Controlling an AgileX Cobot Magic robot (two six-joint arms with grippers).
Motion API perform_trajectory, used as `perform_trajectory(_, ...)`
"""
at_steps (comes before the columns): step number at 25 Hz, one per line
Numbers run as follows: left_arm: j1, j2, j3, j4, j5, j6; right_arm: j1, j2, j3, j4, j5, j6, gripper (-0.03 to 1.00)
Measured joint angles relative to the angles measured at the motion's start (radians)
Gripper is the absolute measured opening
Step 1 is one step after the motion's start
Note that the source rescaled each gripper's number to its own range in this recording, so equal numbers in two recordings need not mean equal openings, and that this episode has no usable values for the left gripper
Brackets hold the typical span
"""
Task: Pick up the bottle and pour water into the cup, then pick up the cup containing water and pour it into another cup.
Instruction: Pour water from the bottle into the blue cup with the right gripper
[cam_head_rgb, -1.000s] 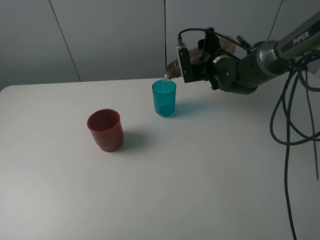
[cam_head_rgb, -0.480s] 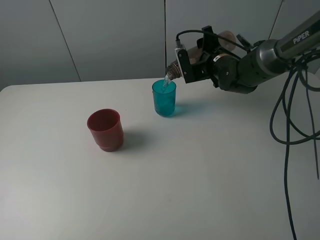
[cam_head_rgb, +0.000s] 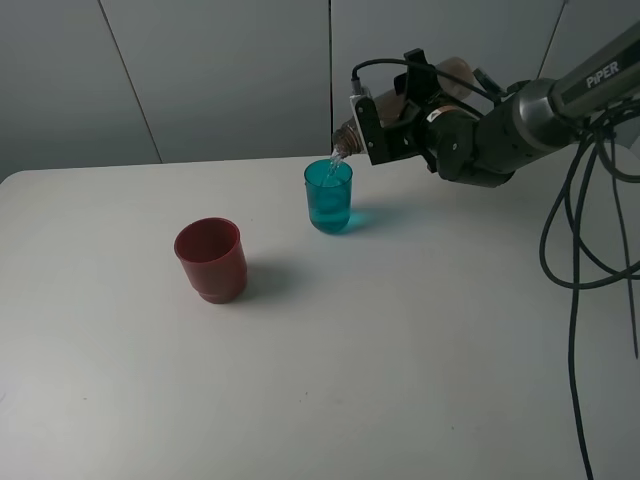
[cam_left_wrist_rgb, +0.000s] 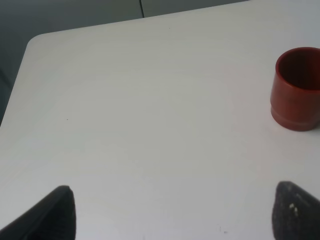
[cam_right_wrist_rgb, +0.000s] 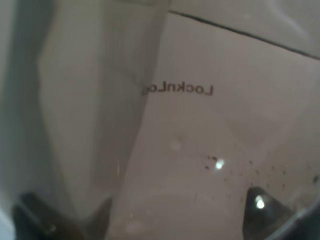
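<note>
My right gripper (cam_head_rgb: 385, 122) is shut on the smoky translucent bottle (cam_head_rgb: 347, 133) and holds it tipped nearly level, its neck just above the rim of the teal cup (cam_head_rgb: 329, 200). A thin stream of water runs from the neck into the cup, which stands upright at the back of the table and holds water. The bottle's wall (cam_right_wrist_rgb: 165, 125) fills the right wrist view between the dark fingertips (cam_right_wrist_rgb: 270, 210). The dark red cup (cam_head_rgb: 211, 260) stands upright to the front left. It also shows in the left wrist view (cam_left_wrist_rgb: 297, 90). My left gripper (cam_left_wrist_rgb: 175, 215) is open, empty, high over the table.
The white table (cam_head_rgb: 400, 360) ends at a back edge close behind the teal cup, with grey wall panels beyond. Black cables (cam_head_rgb: 575, 250) hang down at the right side. The table's corner (cam_left_wrist_rgb: 30, 42) shows in the left wrist view.
The right arm has lifted the bottle's base slightly, tilting it a little more. Water keeps running into the teal cup. The cups and the left gripper have not moved.
</note>
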Motion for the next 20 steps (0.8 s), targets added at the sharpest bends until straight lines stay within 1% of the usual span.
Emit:
perform_trajectory(9,0.000,0.000,0.000,0.000,0.000,0.000,0.000,0.000,0.000,-0.012,-0.001,0.000,0.05)
perform_trajectory(20,0.000,0.000,0.000,0.000,0.000,0.000,0.000,0.000,0.000,-0.146,-0.009,0.000,0.05)
